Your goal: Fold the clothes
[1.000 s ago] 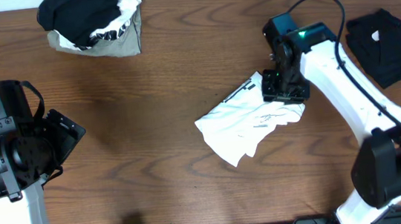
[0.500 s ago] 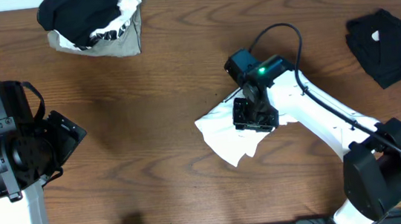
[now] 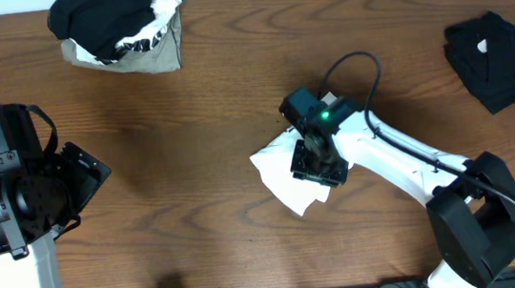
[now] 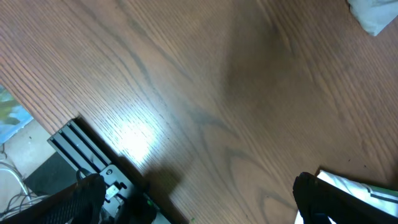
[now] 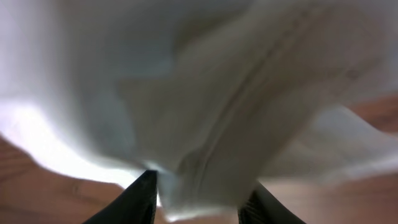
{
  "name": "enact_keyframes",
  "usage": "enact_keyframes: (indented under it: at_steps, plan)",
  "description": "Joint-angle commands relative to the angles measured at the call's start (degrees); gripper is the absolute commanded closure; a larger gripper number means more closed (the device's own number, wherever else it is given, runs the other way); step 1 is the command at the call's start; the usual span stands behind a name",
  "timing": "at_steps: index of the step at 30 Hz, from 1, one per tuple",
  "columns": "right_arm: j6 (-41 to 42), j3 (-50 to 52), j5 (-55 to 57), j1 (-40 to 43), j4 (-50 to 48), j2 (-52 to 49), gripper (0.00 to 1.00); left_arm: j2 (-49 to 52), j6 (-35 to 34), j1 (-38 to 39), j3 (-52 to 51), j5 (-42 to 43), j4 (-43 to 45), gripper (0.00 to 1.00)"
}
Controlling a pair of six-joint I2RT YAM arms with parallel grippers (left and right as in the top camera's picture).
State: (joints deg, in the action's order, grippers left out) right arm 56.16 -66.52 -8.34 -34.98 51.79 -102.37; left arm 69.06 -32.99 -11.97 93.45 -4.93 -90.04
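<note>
White arm links (image 3: 395,154), black joints (image 3: 482,226), black right pincer (image 3: 317,164), looping cable (image 3: 355,55), green light (image 3: 324,115).

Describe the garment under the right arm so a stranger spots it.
On the brown wooden table, look mid-table beneath the right gripper. There lies a crumpled white cloth T-shirt, the only all-white piece; the black garment far right and the mixed heap top left are darker.

Table (image 3: 207,120) lies bare between the garment pile (image 3: 116,29), white shirt (image 3: 279,182) and black garment (image 3: 498,56)
</note>
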Motion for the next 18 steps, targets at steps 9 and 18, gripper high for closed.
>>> enact_keyframes:
  at_steps: [9, 18]
  plan:
    - [3.1, 7.9, -2.3, 0.2, -5.4, 0.1, 0.6, 0.2, 0.6, -0.3, -0.3, -0.9, -0.3, 0.02]
    - [-10.9, 7.9, 2.6, 6.2, 1.7, 0.1, 0.59, 0.2, 0.6, -0.3, -0.3, -0.9, -0.2, 0.02]
